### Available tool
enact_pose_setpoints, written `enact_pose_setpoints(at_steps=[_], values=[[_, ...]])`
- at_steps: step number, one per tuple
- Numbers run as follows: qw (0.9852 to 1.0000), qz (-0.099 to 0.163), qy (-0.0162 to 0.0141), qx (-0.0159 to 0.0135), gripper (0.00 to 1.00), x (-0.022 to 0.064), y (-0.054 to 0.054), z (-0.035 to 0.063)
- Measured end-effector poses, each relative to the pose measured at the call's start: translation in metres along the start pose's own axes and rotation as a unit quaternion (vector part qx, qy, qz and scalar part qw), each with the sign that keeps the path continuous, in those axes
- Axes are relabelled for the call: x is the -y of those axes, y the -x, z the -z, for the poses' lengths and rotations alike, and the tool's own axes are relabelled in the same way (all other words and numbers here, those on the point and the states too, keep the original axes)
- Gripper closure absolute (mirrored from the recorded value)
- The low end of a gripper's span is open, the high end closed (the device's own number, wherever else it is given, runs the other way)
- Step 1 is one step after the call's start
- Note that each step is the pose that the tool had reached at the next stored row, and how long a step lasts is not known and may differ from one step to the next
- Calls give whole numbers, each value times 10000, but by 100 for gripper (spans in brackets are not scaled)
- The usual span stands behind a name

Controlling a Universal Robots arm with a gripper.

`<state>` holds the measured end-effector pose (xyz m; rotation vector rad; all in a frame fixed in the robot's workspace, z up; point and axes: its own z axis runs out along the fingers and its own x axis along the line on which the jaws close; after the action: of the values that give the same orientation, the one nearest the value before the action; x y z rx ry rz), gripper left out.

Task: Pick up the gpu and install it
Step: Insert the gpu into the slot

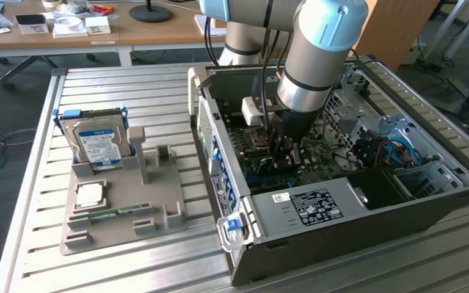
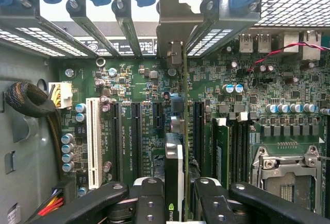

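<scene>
Silver-grey tubular arm with pale-blue joint caps [image 1: 320, 55] ran down from the top of the exterior view, steeply inclined, lower end leaning toward that view's left. Black wrist section [image 1: 290, 128] hung under the last silver link. Black two-finger gripper [image 1: 286, 160] [image 2: 178, 201] pointed down. In the wrist view, the black bolted linkage fingers [image 2: 149, 203] were partly closed, one on each side of the gpu [image 2: 174, 177], a thin flat circuit card seen edge-on. Jaws were clamped against its faces and the card was held upright between them.

Bright, even daylight; soft shadows
</scene>
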<state>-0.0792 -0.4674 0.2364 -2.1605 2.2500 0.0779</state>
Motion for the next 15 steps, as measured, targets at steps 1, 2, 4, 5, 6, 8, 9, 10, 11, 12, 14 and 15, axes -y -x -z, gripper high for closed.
enact_pose_setpoints(at_steps=[1, 2, 4, 5, 6, 8, 9, 10, 11, 12, 14, 15], values=[[10000, 0, 0, 0, 73, 0, 0, 0], [10000, 0, 0, 0, 73, 0, 0, 0], [10000, 0, 0, 0, 73, 0, 0, 0], [10000, 0, 0, 0, 73, 0, 0, 0], [10000, 0, 0, 0, 73, 0, 0, 0], [10000, 0, 0, 0, 73, 0, 0, 0], [10000, 0, 0, 0, 73, 0, 0, 0], [10000, 0, 0, 0, 73, 0, 0, 0], [10000, 0, -1, 2, 73, 0, 0, -2], [10000, -1, -1, 3, 73, 0, 0, -3], [10000, 0, -1, 1, 61, 0, 0, -1], [10000, 0, 0, 1, 61, 0, 0, -1]])
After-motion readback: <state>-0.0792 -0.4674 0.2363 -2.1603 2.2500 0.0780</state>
